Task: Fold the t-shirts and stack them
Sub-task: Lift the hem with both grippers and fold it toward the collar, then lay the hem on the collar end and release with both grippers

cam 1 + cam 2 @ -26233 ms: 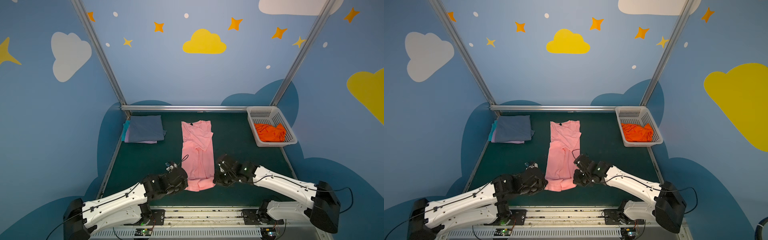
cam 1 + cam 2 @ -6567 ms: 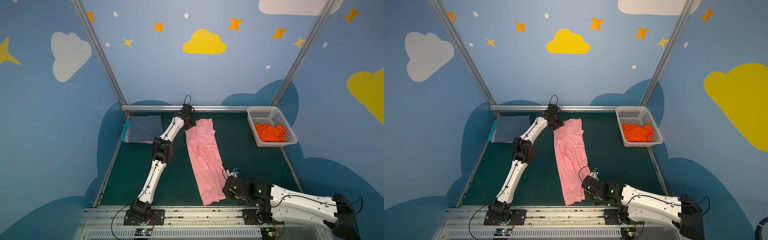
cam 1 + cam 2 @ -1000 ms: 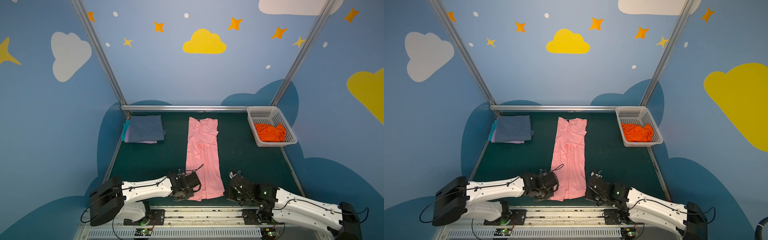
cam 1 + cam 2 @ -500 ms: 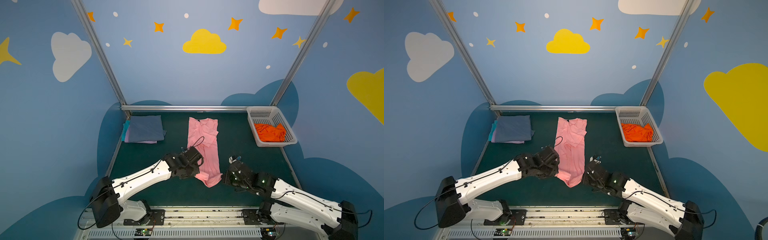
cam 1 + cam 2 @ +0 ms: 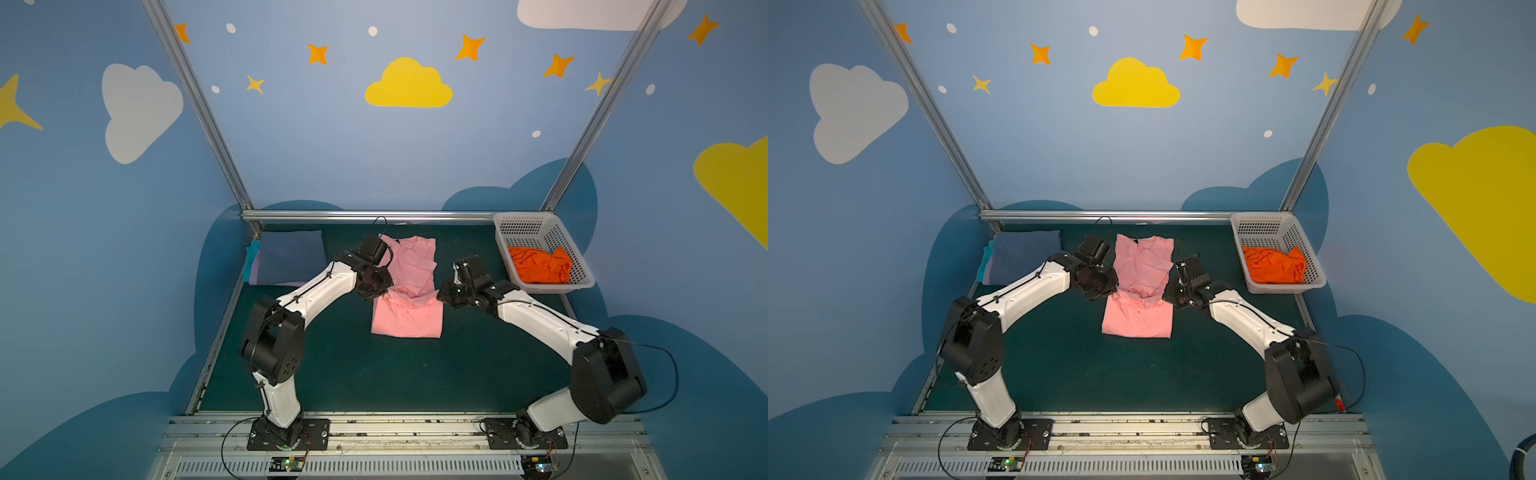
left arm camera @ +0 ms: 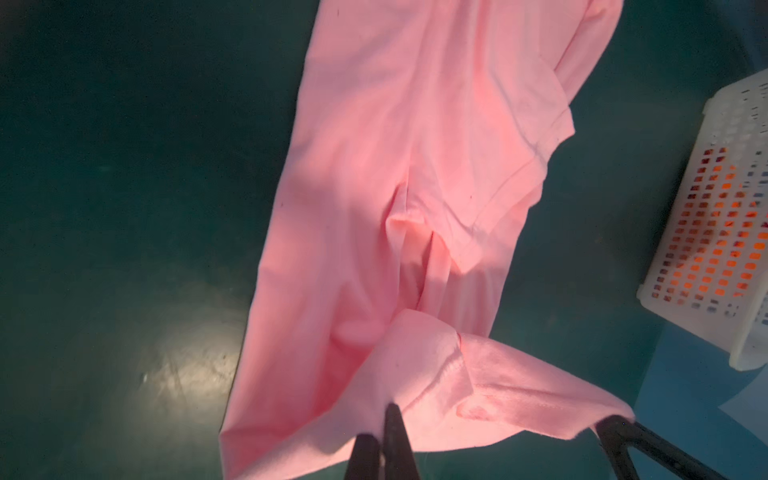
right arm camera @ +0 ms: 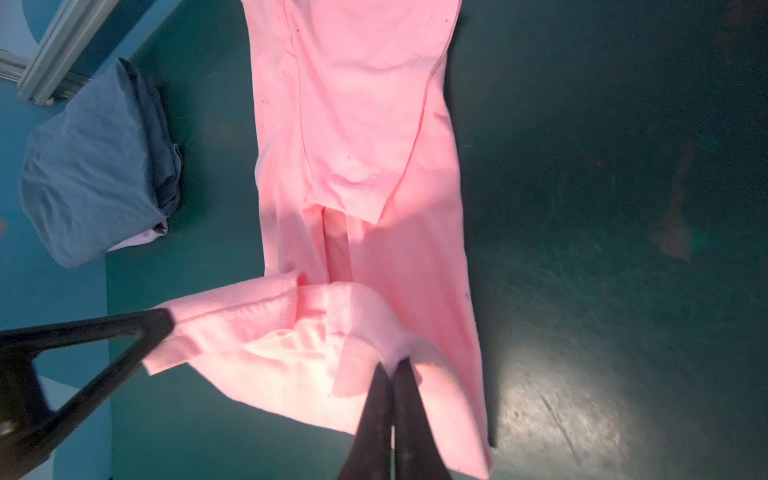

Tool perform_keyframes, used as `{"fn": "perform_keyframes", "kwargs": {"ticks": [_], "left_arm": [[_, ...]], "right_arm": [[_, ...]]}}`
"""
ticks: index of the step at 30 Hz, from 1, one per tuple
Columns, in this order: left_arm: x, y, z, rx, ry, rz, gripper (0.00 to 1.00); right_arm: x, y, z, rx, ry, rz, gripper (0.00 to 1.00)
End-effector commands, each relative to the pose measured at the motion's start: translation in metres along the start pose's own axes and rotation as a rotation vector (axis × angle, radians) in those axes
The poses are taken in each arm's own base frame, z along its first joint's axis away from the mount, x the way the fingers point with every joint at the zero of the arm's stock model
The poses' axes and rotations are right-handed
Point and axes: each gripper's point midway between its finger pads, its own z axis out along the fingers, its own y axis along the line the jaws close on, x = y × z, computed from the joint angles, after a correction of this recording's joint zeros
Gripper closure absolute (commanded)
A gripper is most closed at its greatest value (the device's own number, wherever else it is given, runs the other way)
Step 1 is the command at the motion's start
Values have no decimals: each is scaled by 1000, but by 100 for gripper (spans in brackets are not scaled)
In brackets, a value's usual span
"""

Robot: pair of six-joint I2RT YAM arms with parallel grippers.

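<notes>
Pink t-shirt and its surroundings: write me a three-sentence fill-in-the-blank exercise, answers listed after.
The left gripper and the right gripper are each ____ on the pink t-shirt.
The white basket holds a crumpled t-shirt coloured ____.
In both top views, the folded stack lies to the ____ of the pink t-shirt.
Missing words: shut, orange, left.

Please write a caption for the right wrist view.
Right gripper shut on the pink t-shirt, at its lifted hem; folded t-shirts nearby.
</notes>
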Motion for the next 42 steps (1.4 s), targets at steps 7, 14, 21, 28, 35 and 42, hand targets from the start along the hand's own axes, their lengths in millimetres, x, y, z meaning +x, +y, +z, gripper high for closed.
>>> {"fn": "perform_keyframes", "kwargs": {"ticks": [7, 14, 21, 28, 35, 42], "left_arm": [[-61, 1, 43, 54, 30, -34, 96], [-91, 5, 69, 56, 48, -69, 92], [-106, 12, 83, 53, 61, -112, 85], [-121, 18, 60, 7, 20, -122, 70], [-110, 13, 3, -14, -101, -85, 71], [-29, -5, 37, -17, 46, 15, 84]], "right_arm": [[-39, 10, 76, -110, 235, 53, 100], [-45, -9, 100, -78, 265, 108, 100], [-55, -26, 96, -21, 234, 143, 95], [-83, -35, 73, -10, 158, 177, 68], [-64, 8, 42, -69, 131, -3, 89], [-12, 52, 66, -78, 257, -207, 96]]}}
